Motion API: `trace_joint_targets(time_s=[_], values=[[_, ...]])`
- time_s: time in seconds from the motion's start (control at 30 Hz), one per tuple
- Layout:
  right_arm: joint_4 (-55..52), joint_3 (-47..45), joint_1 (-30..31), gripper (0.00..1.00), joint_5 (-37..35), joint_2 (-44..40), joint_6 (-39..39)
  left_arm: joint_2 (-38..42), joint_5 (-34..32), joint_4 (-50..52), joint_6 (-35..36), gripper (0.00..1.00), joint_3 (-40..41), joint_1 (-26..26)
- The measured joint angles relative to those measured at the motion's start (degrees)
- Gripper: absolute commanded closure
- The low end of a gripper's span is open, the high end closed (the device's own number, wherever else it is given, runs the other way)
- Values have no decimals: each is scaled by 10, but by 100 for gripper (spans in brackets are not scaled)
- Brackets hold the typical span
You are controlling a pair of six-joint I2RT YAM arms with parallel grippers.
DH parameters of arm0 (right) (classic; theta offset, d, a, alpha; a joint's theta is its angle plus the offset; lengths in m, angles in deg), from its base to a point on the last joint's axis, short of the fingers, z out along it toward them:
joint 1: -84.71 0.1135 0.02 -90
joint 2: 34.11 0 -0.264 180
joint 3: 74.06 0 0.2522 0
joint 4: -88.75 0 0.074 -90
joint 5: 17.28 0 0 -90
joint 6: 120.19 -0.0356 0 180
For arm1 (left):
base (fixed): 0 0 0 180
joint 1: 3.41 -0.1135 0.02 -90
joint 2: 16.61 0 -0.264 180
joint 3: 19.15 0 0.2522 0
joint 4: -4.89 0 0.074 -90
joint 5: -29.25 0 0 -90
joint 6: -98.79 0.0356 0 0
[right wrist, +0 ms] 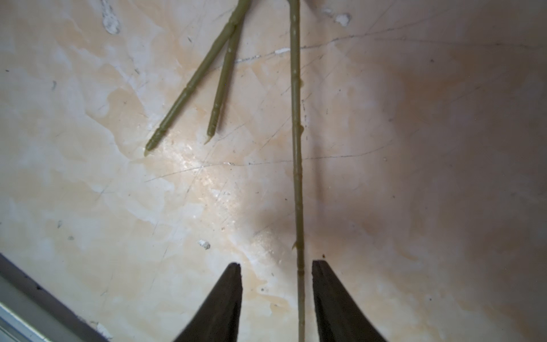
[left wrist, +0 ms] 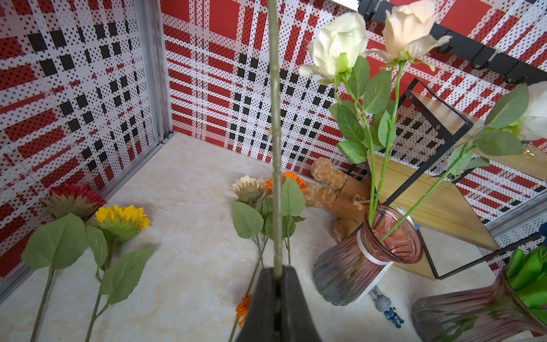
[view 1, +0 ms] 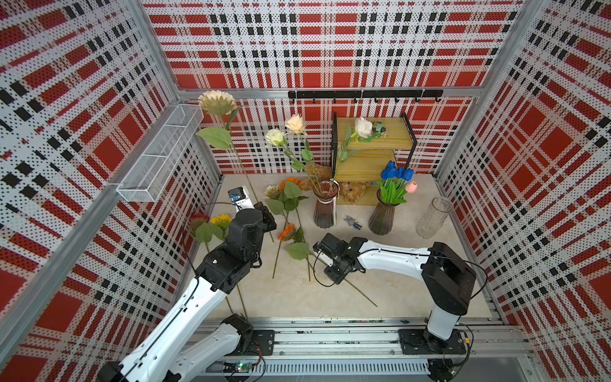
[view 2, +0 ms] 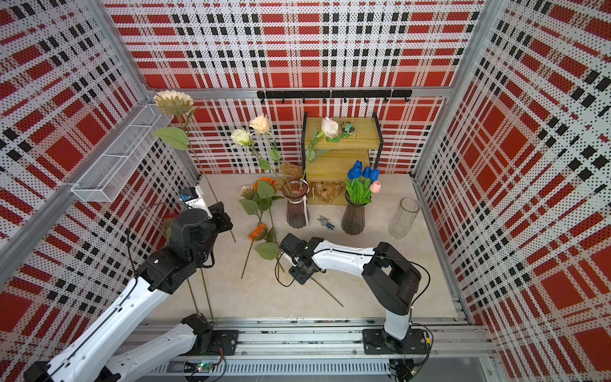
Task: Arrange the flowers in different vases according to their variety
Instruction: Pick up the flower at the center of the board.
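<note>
My left gripper (left wrist: 276, 271) is shut on the long green stem of a cream sunflower (view 1: 216, 102), held upright at the left (view 1: 263, 210). My right gripper (right wrist: 276, 263) stands open low over the table (view 1: 332, 276), with a lying stem (right wrist: 297, 177) between its fingers. Three cream-white roses (view 1: 295, 124) stand in a purple vase (view 1: 325, 206). Blue and pink tulips (view 1: 395, 172) fill the other purple vase (view 1: 383, 215). The clear vase (view 1: 433, 218) holds nothing. Orange (view 1: 287, 232), yellow (left wrist: 122, 219) and red (left wrist: 72, 200) sunflowers lie on the table.
A wooden shelf (view 1: 373, 145) stands at the back, with brown plush toys (view 1: 353, 193) at its foot. A small figurine (view 1: 352, 223) lies between the purple vases. A white wire basket (view 1: 162, 158) hangs on the left wall and a black hook rail (view 1: 363, 94) on the back wall.
</note>
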State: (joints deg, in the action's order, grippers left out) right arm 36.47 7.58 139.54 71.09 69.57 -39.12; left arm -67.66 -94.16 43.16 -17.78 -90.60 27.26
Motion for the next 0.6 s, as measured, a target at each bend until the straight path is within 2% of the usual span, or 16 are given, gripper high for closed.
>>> trace_joint_targets(time_s=[0.07,0.17,0.27,0.3,0.6], values=[[2,3,-5,60,1,10,6,0,0,0,-1,100,0,0],[6,9,-12,71,2,23,13,0,0,0,-1,100,0,2],[8,16,-15,91,2,31,23,0,0,0,-1,100,0,4],[8,19,-16,100,2,32,26,0,0,0,-1,100,0,5],[-10,53,-17,100,-8,21,25,-1,-1,0,-1,100,0,6]])
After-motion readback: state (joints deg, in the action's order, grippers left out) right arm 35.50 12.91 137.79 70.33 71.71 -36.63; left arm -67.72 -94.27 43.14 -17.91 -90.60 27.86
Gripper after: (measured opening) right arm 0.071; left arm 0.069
